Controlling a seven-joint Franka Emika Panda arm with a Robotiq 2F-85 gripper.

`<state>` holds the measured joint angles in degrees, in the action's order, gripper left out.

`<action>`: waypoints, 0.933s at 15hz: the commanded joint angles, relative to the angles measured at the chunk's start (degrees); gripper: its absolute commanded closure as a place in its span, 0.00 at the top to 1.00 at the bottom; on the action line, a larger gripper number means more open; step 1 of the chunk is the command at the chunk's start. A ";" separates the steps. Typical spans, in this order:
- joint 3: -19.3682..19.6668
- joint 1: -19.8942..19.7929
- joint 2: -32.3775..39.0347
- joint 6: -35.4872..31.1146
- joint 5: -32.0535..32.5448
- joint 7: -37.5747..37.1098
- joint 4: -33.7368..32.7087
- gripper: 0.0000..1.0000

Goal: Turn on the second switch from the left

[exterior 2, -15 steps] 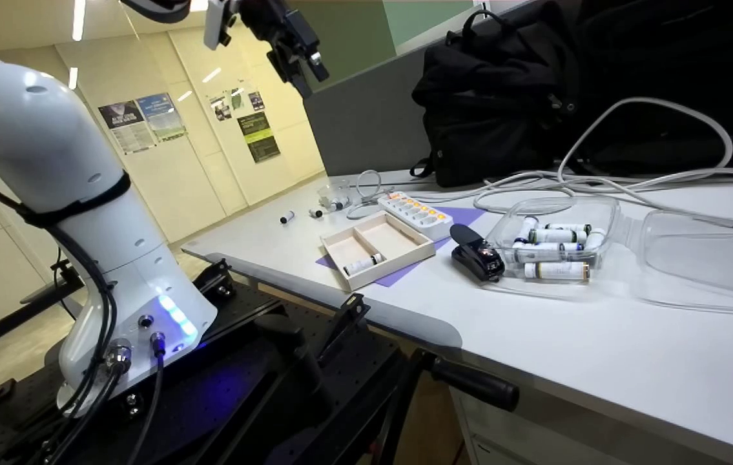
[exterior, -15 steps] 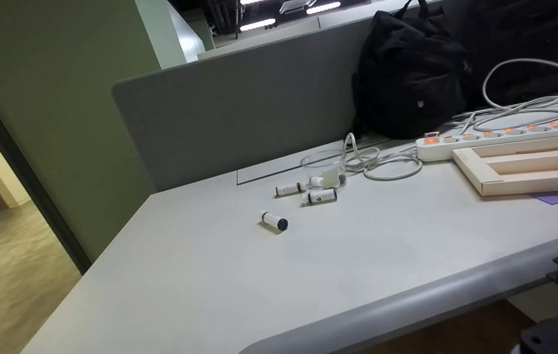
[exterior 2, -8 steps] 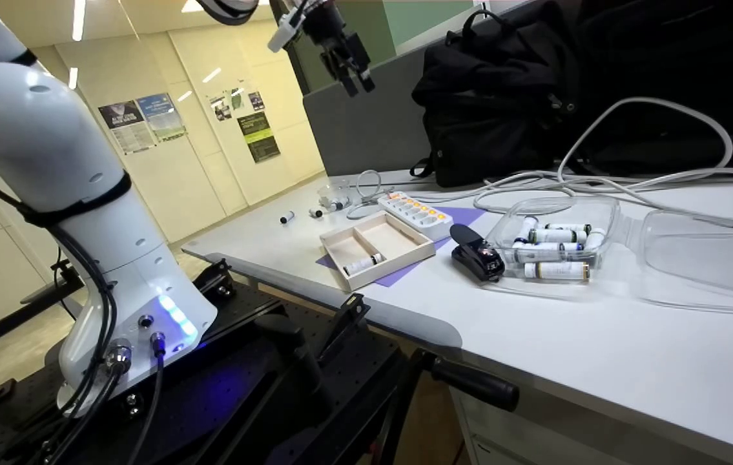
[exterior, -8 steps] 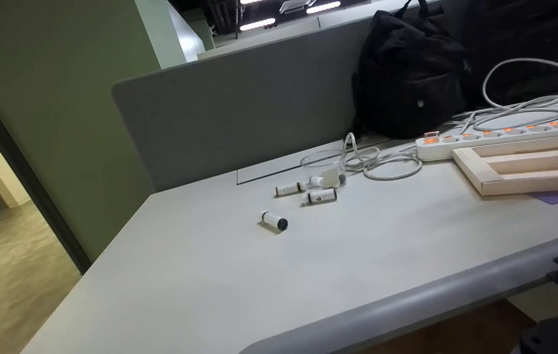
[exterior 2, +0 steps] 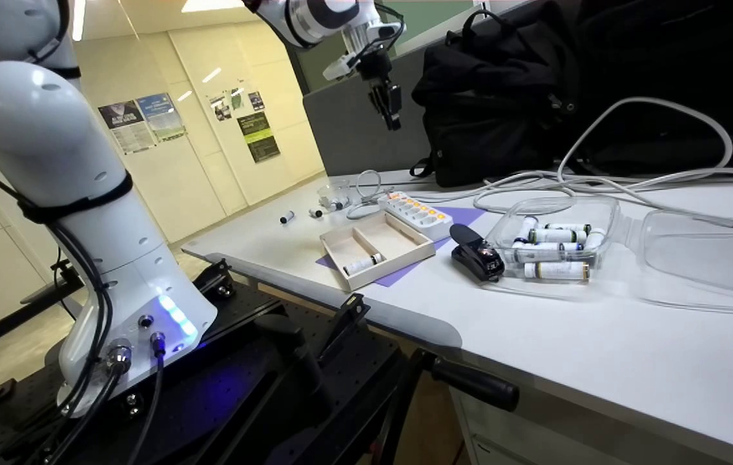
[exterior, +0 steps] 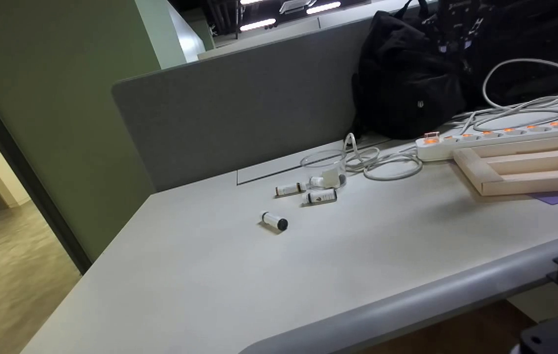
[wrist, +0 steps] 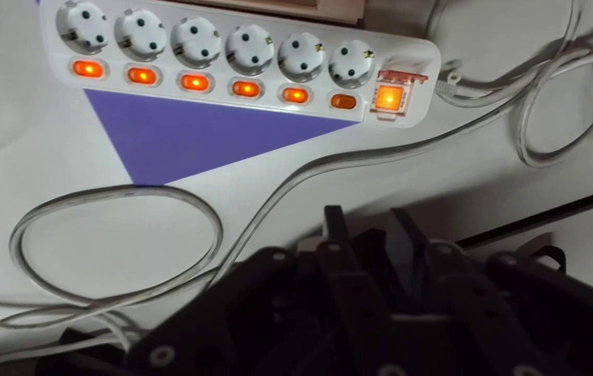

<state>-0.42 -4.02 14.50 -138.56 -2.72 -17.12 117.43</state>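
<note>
Switch (wrist: 343,101), unlit orange oval, smooth power strip (wrist: 421,99)

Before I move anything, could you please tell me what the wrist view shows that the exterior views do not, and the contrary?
Only the wrist view shows clearly the holes in the sockets, and a small unlit switch beside the square switch.

Only the exterior views show the bottles and the clear cup; wall posters appear in an exterior view.

All share the power strip, pale cables, purple sheet, hand and wooden tray, though the wrist view has only the tray's edge.
</note>
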 commanded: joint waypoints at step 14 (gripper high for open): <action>2.04 3.71 6.71 4.59 -1.11 -1.81 -6.83 0.01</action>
<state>0.66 -1.19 21.21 -134.11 -3.35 -19.26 110.68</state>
